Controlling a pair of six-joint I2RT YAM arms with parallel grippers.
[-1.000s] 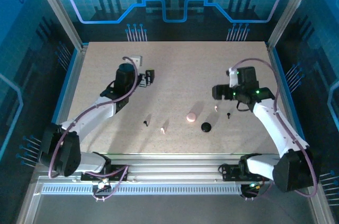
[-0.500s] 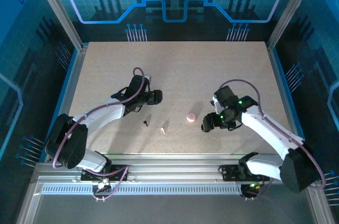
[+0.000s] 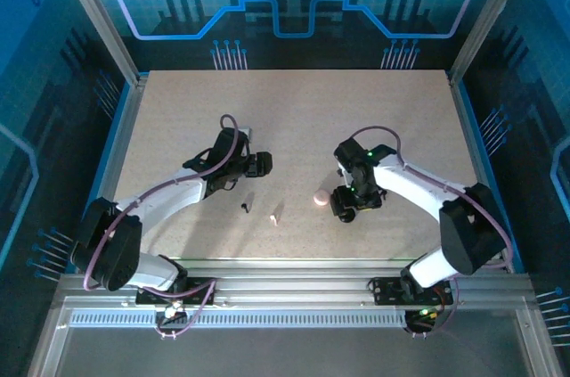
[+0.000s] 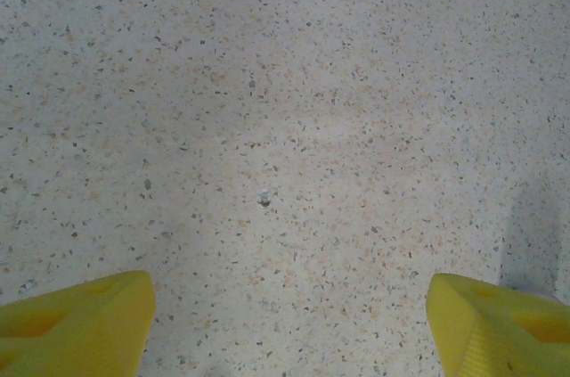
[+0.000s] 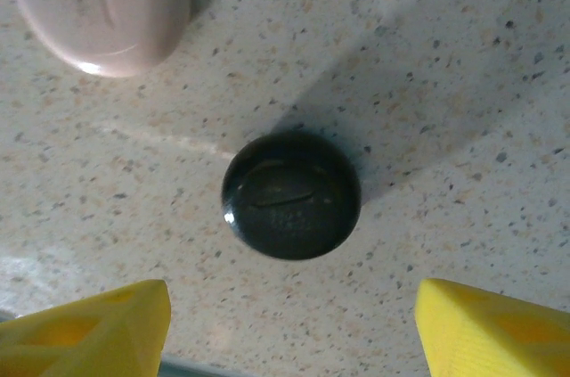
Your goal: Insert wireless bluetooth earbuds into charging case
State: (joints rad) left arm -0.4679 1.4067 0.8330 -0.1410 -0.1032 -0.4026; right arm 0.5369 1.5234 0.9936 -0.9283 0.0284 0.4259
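**Earbuds on the tabletop, clear of both sets of jaws**

Nearest the arm bases in the top view, a whitish earbud (image 3: pixel 275 216) lay on the speckled tabletop (image 3: pixel 294 110), roughly midway between the two arms. Just to its left and slightly farther off lay a black earbud (image 3: pixel 244 208), apart from it. Neither earbud was touched by any part of either arm.

The right jaws were lowered at about the same depth as the earbuds, well to the right of both, with the pink round case (image 3: pixel 321 198) lying between the whitish earbud and those jaws. In the right wrist view the yellow fingertips (image 5: pixel 85 328) stood spread wide, holding nothing. The black round case (image 5: pixel 291 196) sat on the tabletop ahead of the tips, centred in the gap and touching neither. A short slit showed on its top. The pink round case (image 5: pixel 100 4) lay beyond it to the left, apart from it.

Farther out, the left jaws were over the tabletop beyond the black earbud, near it but not over it. In the left wrist view the yellow fingertips (image 4: pixel 80 323) were spread wide with bare tabletop between them.
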